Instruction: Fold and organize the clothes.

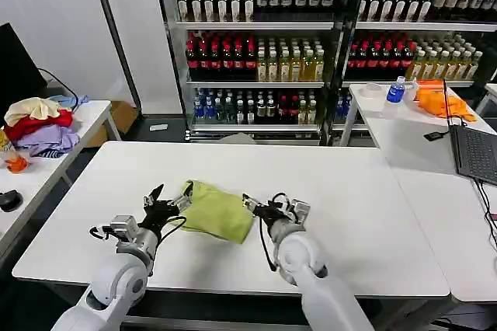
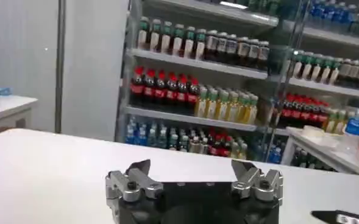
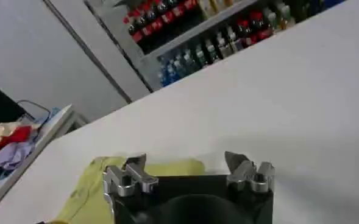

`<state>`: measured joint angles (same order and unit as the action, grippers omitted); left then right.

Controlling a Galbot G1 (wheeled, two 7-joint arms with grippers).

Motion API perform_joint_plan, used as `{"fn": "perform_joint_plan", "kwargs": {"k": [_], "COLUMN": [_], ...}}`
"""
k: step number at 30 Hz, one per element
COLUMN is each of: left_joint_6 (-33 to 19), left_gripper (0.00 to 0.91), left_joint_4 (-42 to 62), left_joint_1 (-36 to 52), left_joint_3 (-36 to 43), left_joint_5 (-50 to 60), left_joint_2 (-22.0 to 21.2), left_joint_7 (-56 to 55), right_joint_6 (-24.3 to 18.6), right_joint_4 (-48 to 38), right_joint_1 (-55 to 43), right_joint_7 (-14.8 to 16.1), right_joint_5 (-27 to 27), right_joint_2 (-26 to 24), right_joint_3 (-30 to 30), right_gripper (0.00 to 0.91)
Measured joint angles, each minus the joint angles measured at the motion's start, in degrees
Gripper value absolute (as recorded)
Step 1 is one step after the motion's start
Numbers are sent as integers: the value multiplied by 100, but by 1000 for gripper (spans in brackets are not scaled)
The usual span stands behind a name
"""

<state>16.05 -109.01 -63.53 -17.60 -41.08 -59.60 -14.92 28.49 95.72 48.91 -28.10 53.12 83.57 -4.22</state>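
The clothes are one lime yellow-green T-shirt [image 1: 216,210], lying folded into a compact bundle on the white table [image 1: 342,191] just in front of me. My left gripper [image 1: 165,202] sits at the bundle's left edge, open with nothing between its fingers, and its wrist view shows the gripper [image 2: 192,171] over bare table. My right gripper [image 1: 262,207] is at the bundle's right edge, also open and empty. In the right wrist view the T-shirt [image 3: 88,189] lies just beyond that gripper [image 3: 185,163], under one finger's side.
A heap of cream, red and lilac garments [image 1: 39,123] lies on the left side table. On the right table are an orange cloth [image 1: 441,102], a blue-capped bottle [image 1: 396,90] and a laptop [image 1: 475,154]. Shelves of drink bottles [image 1: 256,43] stand behind.
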Motion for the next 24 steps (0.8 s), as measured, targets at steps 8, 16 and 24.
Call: {"fn": "perform_joint_plan", "kwargs": {"k": [8, 16, 24], "left_joint_6": [-13, -14, -31], "left_gripper": [907, 907, 907], "left_joint_4": [-9, 14, 98], "left_joint_1": [-105, -120, -144], "left_joint_3": [-122, -149, -174], "left_joint_5": [8, 3, 11], "left_joint_2": [28, -1, -33], "left_joint_7": [-22, -30, -29], "right_joint_6": [-14, -10, 17], "right_joint_4": [-397, -594, -751], "right_joint_1": [-239, -333, -444], "right_joint_7": [-317, -514, -562], "right_joint_5": [176, 273, 301], "right_joint_2": [213, 307, 278], "right_joint_3": [91, 129, 65], "right_gripper": [0, 0, 0]}}
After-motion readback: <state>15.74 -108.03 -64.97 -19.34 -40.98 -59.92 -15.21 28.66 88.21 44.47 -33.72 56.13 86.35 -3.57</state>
